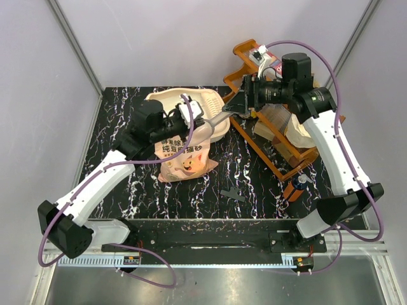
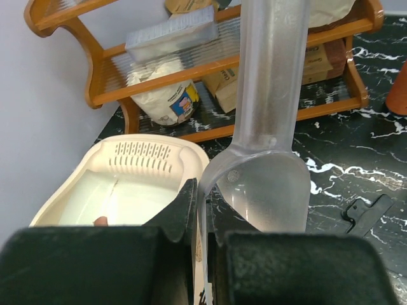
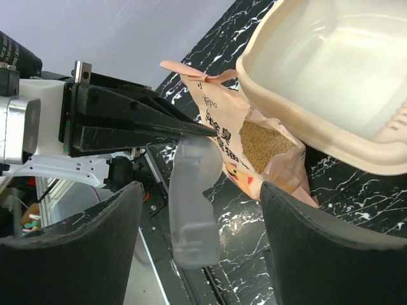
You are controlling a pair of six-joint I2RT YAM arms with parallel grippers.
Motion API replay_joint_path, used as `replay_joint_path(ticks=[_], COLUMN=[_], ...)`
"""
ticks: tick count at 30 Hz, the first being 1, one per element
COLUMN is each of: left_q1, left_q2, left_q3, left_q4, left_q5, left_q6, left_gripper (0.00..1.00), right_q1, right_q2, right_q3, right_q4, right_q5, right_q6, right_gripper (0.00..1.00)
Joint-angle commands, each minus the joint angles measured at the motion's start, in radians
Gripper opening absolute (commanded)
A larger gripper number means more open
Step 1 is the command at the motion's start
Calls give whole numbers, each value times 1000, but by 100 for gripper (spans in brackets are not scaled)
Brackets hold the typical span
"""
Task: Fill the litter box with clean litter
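Observation:
The cream litter box (image 1: 166,101) lies at the back of the table, its floor bare; it also shows in the left wrist view (image 2: 127,184) and the right wrist view (image 3: 331,76). The pink-orange bag (image 1: 184,157) stands open in front of it, with tan clean litter (image 3: 261,143) inside. My left gripper (image 1: 194,119) is shut on the rim of a translucent scoop (image 2: 267,190), held above the bag. The scoop's handle (image 3: 191,216) points at my right gripper (image 3: 200,248), which is open, its fingers either side of the handle end without touching it.
A brown wooden rack (image 1: 280,136) with bags and boxes stands at the back right, under the right arm. A black clip (image 1: 234,193) lies on the marble table. An orange bottle (image 1: 297,186) stands by the rack's near end.

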Motion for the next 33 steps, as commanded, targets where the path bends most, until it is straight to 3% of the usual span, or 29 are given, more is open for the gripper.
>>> replay_joint_path(ticks=[1,9,29,33], left_q1=[4,2,2,2], left_q2=[2,59,114,114], left_q3=[27,61,108,107], left_q4=[98,119,124,124], left_q5=[69,41,46,48], left_q6=[-66,-64,-79,-89], left_gripper=[0,0,0,0], right_q1=[0,2,20,22], right_q2=[3,29,23,23], right_q3=[15,17,-36,-48], right_q4=[41,48,-3,5], right_q5=[-43,-82,-66,-52], right_q6=[65,81,22,22], right_gripper=[78,64,56,46])
